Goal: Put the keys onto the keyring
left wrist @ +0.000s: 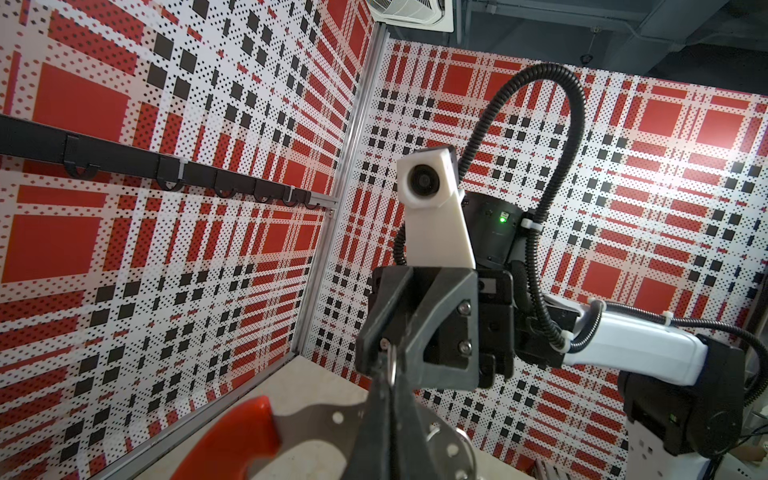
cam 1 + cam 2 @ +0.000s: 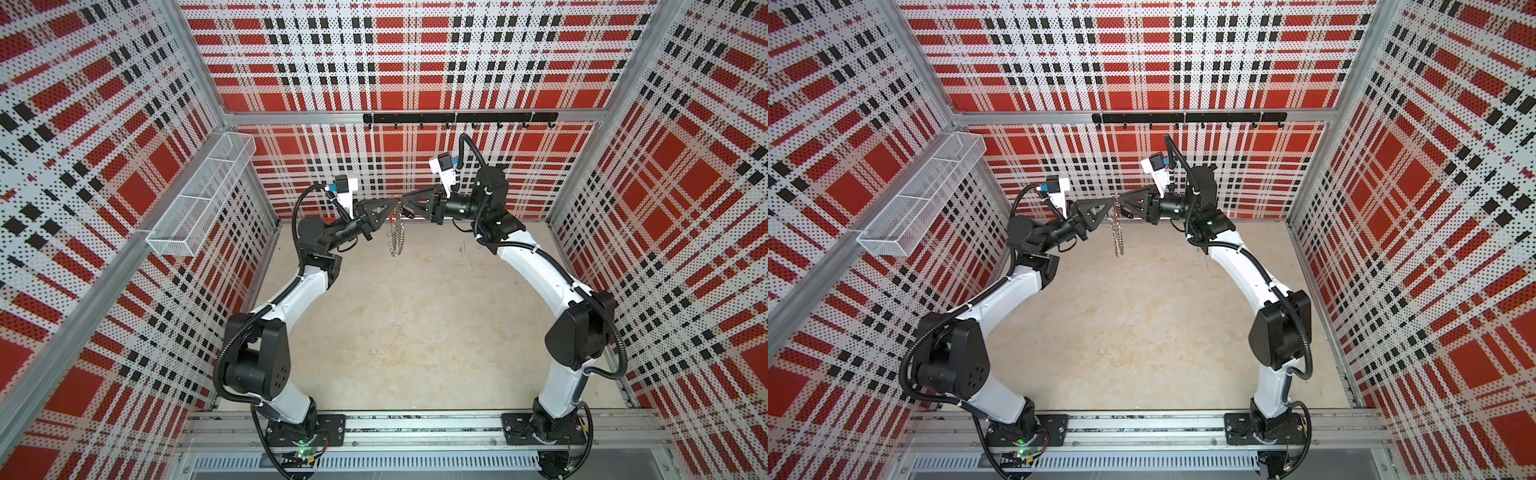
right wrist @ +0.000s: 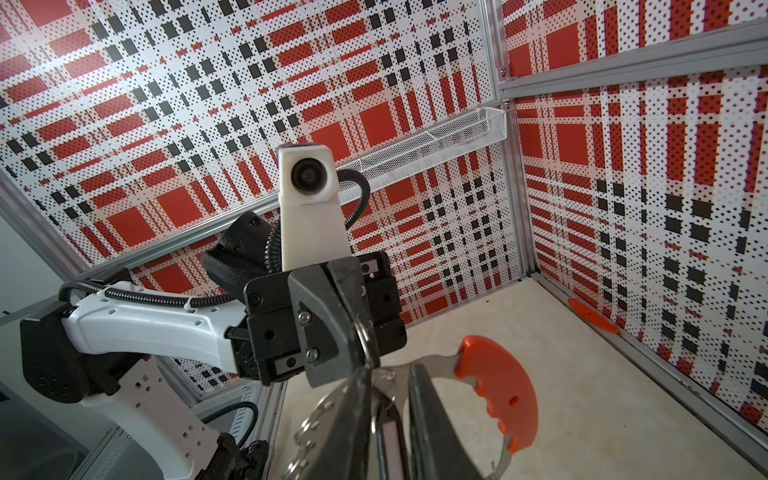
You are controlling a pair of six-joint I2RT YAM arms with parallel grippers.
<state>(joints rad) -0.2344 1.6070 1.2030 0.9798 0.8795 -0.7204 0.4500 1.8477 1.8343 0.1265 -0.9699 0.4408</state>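
Your left gripper [image 2: 393,203] is clamped tight on the keyring [image 2: 398,237], which hangs above the table's [image 2: 415,332] 12 o'clock edge. Your right gripper [image 2: 406,204], jaws nearly closed, is moving up to the keyring.

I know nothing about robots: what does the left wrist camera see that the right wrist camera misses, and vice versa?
Only the left wrist view: the black hook rail, and the right gripper seen head-on. Only the right wrist view: the white mesh basket, the left gripper head-on, and the pale-windowed tag of the keys, between the right gripper's fingers. Both: the keyring with its red segment, held above the table.
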